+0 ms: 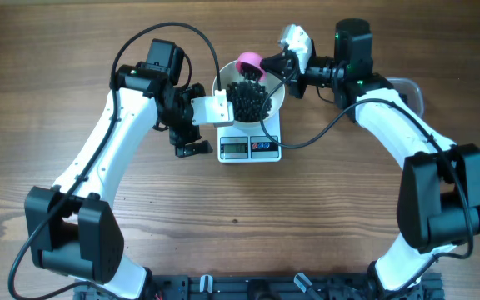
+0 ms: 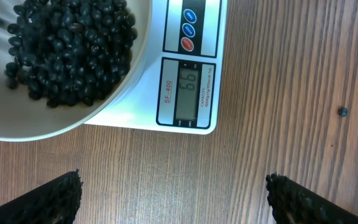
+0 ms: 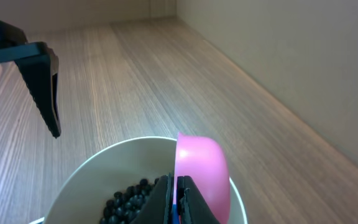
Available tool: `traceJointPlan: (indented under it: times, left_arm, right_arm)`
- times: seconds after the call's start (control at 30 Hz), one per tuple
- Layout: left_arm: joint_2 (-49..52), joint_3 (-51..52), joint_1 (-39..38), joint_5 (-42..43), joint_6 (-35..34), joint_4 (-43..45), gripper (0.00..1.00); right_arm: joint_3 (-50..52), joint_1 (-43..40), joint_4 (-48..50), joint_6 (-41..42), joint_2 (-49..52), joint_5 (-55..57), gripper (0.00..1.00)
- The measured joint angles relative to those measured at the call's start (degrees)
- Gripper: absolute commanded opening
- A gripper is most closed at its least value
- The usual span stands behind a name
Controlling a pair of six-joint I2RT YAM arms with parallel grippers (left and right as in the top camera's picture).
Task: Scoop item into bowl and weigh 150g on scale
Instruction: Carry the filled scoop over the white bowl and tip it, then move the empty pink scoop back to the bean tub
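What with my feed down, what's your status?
Left gripper open by scale. Right gripper shut on pink scoop over bowl. Beans in bowl, display shows 66. Stray bean on table.

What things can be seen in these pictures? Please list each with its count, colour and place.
black beans: many, black, heaped in the bowl
stray bean: one, black, on the table beside the scale
bowl: one, white, standing on the scale
scale: one, white with a grey display, at the middle of the table
scoop: one, pink, at the bowl's far rim
clear tub: one, transparent, mostly hidden behind the right arm
table: one, brown wood
left gripper: one, black fingers, open, empty, near the scale's front
right gripper: one, black, shut on the scoop over the bowl
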State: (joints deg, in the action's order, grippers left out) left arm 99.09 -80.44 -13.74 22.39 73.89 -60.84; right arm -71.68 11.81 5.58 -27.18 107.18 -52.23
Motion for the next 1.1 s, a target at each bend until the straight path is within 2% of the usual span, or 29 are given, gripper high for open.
traceJointPlan:
  times: [0.13, 0.37, 0.57, 0.8, 0.9, 0.97, 1.1]
  left_arm:
    - [0.00, 0.00, 0.00, 0.00, 0.00, 0.00, 1.00]
    - [0.00, 0.00, 0.00, 0.00, 0.00, 0.00, 1.00]
    - [0.00, 0.00, 0.00, 0.00, 0.00, 0.02, 1.00]
    - [0.00, 0.00, 0.00, 0.00, 0.00, 0.00, 1.00]
    - [0.00, 0.00, 0.00, 0.00, 0.00, 0.00, 1.00]
    - [0.00, 0.00, 0.00, 0.00, 0.00, 0.00, 1.00]
    - [0.00, 0.00, 0.00, 0.00, 0.00, 0.00, 1.00]
  right_arm:
    - [0.00, 0.00, -0.22, -2.56, -3.02, 0.00, 0.04]
    - [-0.02, 0.00, -6.38, -9.92, -9.92, -0.22, 0.04]
    - [0.00, 0.52, -16.41, -17.35, -10.10, 2.64, 0.05]
    - [0.00, 1.29, -18.82, -20.72, -9.94, 6.03, 0.04]
    - [0.00, 1.27, -17.84, -19.71, -9.94, 5.07, 0.04]
    - [0.00, 1.03, -16.83, -16.15, -9.94, 3.80, 0.04]
    - [0.00, -0.94, -15.52, -2.29, -9.94, 2.27, 0.04]
